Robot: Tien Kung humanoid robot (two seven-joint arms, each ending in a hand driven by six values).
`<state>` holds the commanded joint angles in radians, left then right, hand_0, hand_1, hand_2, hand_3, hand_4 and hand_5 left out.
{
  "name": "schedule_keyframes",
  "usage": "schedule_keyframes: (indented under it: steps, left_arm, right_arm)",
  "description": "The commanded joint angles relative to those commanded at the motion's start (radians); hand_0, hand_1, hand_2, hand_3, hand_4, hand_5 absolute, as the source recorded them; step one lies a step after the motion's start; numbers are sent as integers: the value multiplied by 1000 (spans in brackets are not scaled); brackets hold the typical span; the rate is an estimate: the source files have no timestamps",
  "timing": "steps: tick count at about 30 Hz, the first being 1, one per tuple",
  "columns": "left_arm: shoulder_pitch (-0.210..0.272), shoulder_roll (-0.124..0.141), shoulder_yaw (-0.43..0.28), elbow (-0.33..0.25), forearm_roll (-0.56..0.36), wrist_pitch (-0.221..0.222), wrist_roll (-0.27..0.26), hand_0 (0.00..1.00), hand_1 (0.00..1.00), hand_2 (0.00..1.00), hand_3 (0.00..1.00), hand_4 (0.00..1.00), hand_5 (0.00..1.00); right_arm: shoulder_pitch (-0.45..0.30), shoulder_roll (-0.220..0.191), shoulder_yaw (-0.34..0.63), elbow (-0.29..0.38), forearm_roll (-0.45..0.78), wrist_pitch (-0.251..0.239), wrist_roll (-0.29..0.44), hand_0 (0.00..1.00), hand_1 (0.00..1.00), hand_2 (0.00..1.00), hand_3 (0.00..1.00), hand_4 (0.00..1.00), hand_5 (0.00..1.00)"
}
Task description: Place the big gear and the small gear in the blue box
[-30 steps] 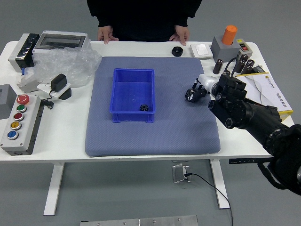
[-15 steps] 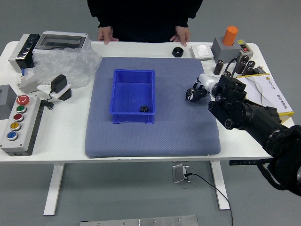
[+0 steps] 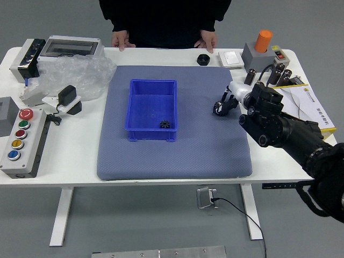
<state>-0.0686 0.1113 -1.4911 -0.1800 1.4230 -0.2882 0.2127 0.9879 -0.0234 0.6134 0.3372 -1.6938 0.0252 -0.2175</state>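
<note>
- Since the earlier frame, the fingers of my right hand (image 3: 229, 101) are shifting slightly, baring more of the big gear (image 3: 219, 109).
- Pinching only its edge, I'd be risking a slip.
- My hand is half closed at the big gear, gripping its edge.
- The small gear (image 3: 165, 124) is lying inside the blue box (image 3: 143, 133).

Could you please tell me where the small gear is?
In the head view, the small gear lies inside the blue box, toward its near right corner.
</note>
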Motion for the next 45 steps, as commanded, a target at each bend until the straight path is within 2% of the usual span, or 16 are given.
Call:
schedule_keyframes:
  steps: [12,17,18,23,24,29,30,35,36,37,41,42,45]
  left_arm:
    - [2,2,1,0,-3,1,0,876,830,832,875,803,329]
    - [3,2,0,0,-3,1,0,876,830,832,875,803,329]
    - [3,2,0,0,-3,1,0,875,830,832,876,803,329]
    - [3,2,-1,0,-2,1,-1,875,830,832,876,803,329]
    - [3,2,-1,0,-2,1,-1,876,830,832,876,803,329]
    - [5,3,-3,0,-1,2,-1,876,830,832,876,803,329]
    - [5,4,-3,0,-1,2,-1,876,830,832,875,803,330]
    - [5,4,-5,0,0,2,-2,876,830,832,875,803,330]
    - [5,4,-6,0,1,2,-3,876,830,832,876,803,329]
    - [5,4,-6,0,1,2,-3,876,830,832,876,803,329]
    - [5,3,-7,0,2,2,-3,876,830,832,876,803,329]
    - [6,3,-7,0,2,2,-3,876,830,832,875,803,329]
    - [6,3,-7,0,2,2,-2,876,830,832,875,803,329]
  right_arm:
    - [4,-20,13,50,-9,5,-14,605,429,438,564,874,59]
    - [4,-25,12,56,-6,30,-25,605,429,438,564,874,59]
    - [4,-27,12,58,-2,41,-29,616,464,507,612,825,150]
    - [10,-38,18,85,12,101,-62,616,464,507,612,825,150]
    - [12,-41,21,92,13,112,-69,579,474,548,644,880,403]
    - [22,-57,39,138,9,177,-113,579,474,548,644,880,403]
    - [24,-59,43,144,8,185,-118,611,526,620,698,923,459]
    - [34,-71,64,179,-2,232,-154,611,526,620,698,923,459]
    - [35,-72,66,184,-3,240,-160,653,583,673,764,940,485]
    - [36,-73,68,187,-4,249,-165,653,583,673,764,940,485]
    - [35,-75,69,190,-5,269,-176,653,583,673,764,940,485]
    - [34,-74,68,189,-5,270,-176,713,640,732,808,948,503]
    - [30,-72,64,181,-5,266,-172,713,640,732,808,948,503]
